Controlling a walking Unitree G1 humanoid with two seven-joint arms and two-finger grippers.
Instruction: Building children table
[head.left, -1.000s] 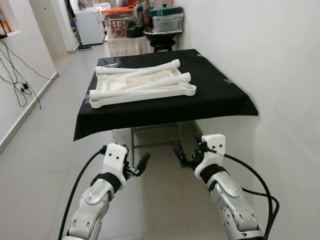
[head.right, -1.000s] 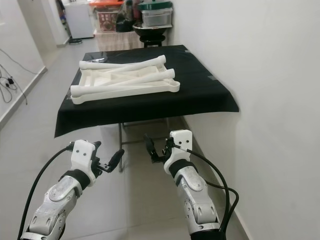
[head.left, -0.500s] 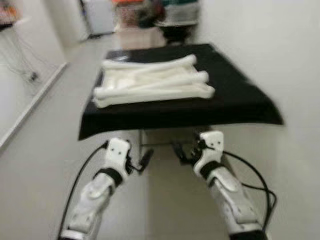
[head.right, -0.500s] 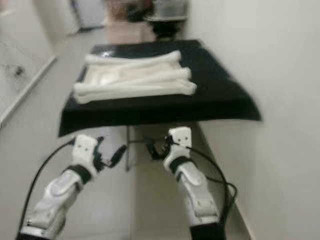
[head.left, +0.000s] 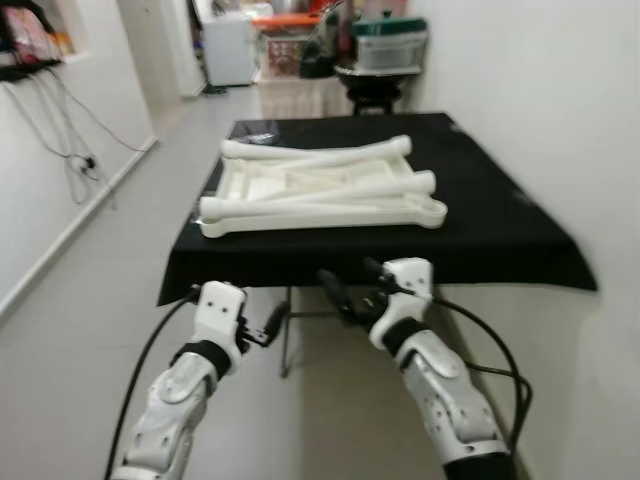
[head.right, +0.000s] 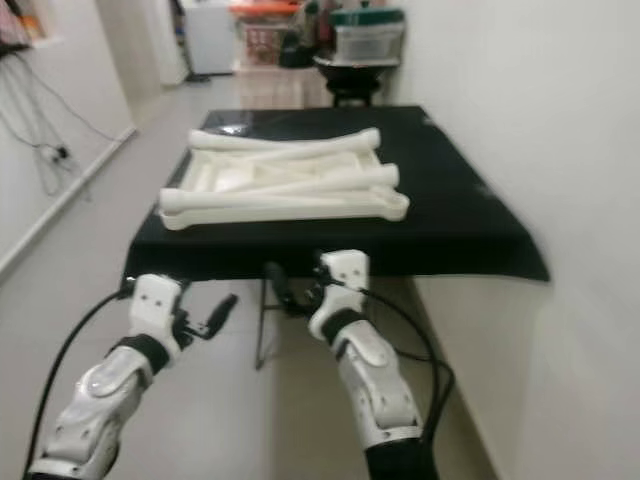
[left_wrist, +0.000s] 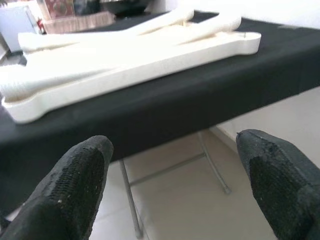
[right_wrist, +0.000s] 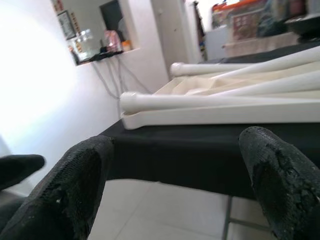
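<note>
A white children's table top (head.left: 322, 203) lies upside down on a table covered with black cloth (head.left: 500, 225). Several white legs (head.left: 325, 154) lie loose across the table top. Both my grippers hang in front of the cloth's front edge and higher than the table. The left gripper (head.left: 273, 325) is open and empty, and the left wrist view looks between its fingers (left_wrist: 75, 190) at the table top (left_wrist: 130, 65). The right gripper (head.left: 350, 288) is also open and empty, in front of the cloth and above table height. Its wrist view shows the leg ends (right_wrist: 150, 101) above the cloth.
A white wall runs close along the right side of the table. Cables (head.left: 70, 150) hang on the left wall over open tiled floor. Boxes, a black stool (head.left: 372, 85) and a white appliance (head.left: 228, 50) stand behind the table. Metal table legs (head.left: 288, 335) show under the cloth.
The camera has moved closer and the table looks nearer. Both grippers now sit nearer the cloth's front edge, the right one above table height. Both stay open and empty.
</note>
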